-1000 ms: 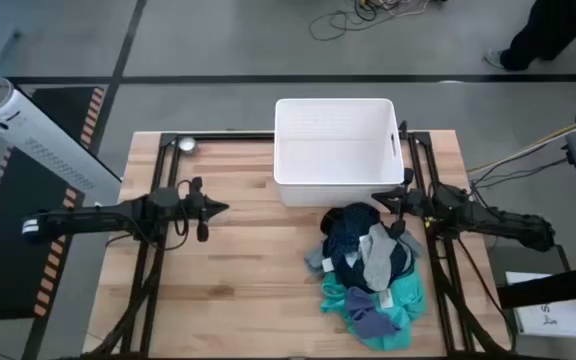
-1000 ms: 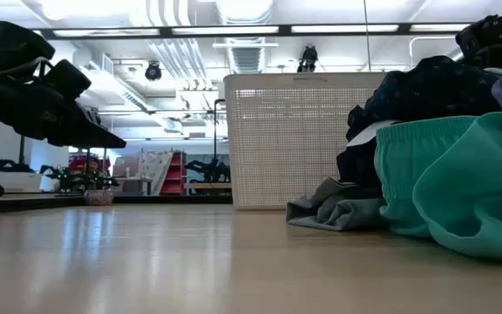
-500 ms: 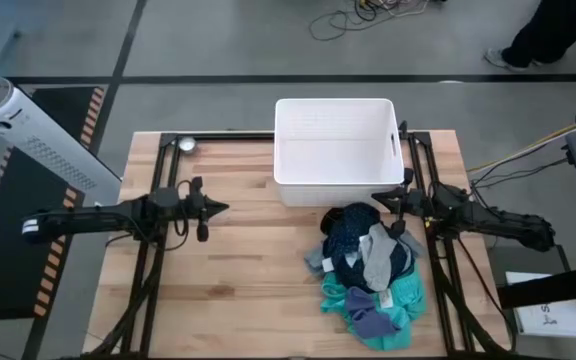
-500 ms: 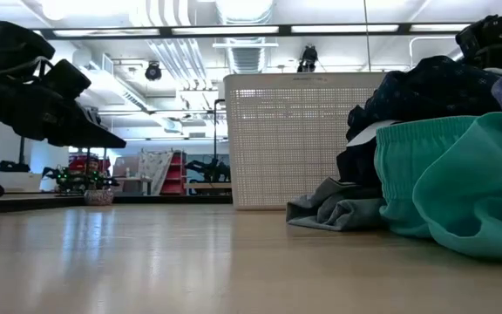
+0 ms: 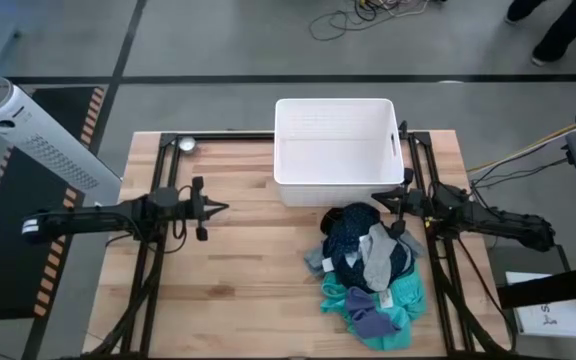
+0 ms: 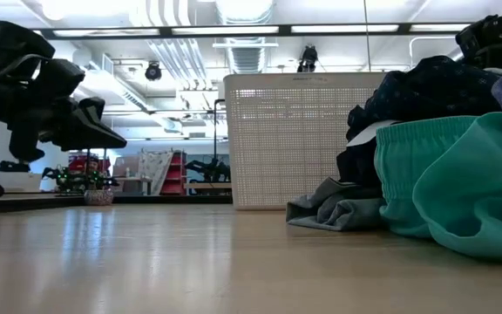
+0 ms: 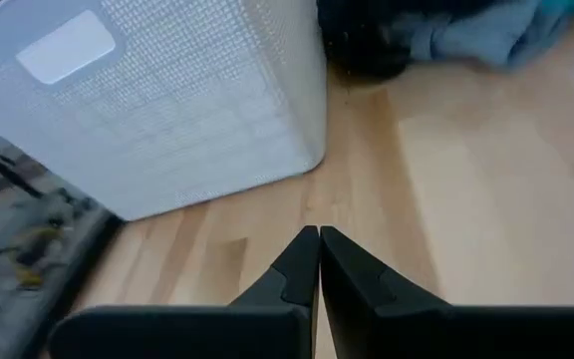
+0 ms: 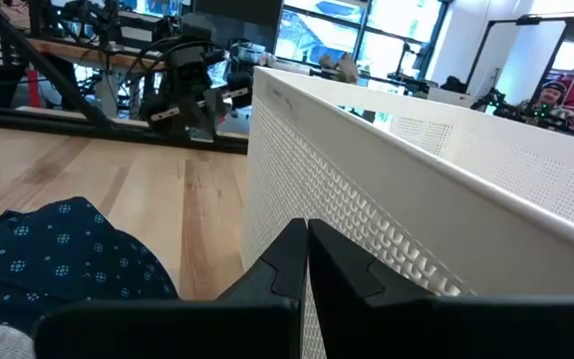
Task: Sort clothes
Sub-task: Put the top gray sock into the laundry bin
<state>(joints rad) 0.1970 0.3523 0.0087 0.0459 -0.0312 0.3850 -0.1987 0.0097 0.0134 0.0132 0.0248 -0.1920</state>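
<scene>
The clothes (image 5: 368, 270) lie in a heap on the table's right half, just near of the white basket (image 5: 334, 150). Dark navy patterned cloth (image 5: 346, 235) is on top, with grey (image 5: 376, 255) over it. Teal with a white label (image 5: 408, 295) lies at the near side, and a small purple-blue piece (image 5: 368, 312) on that. The low view shows the teal (image 6: 460, 183), navy (image 6: 425, 87) and grey (image 6: 334, 209) cloth. My left gripper (image 5: 223, 208) is shut and empty above the table's left half (image 7: 318, 234). My right gripper (image 5: 376, 200) is shut and empty between basket and heap (image 8: 305, 227).
The basket stands at the table's far middle, its wall close to my right gripper (image 8: 417, 199). A small round metal thing (image 5: 186, 144) lies at the far left corner. A white tower device (image 5: 28, 130) stands off the table's left. A person's legs (image 5: 558, 25) show beyond the table.
My left gripper has turned about its own long axis while staying in place, still shut. The person beyond the table has walked on.
</scene>
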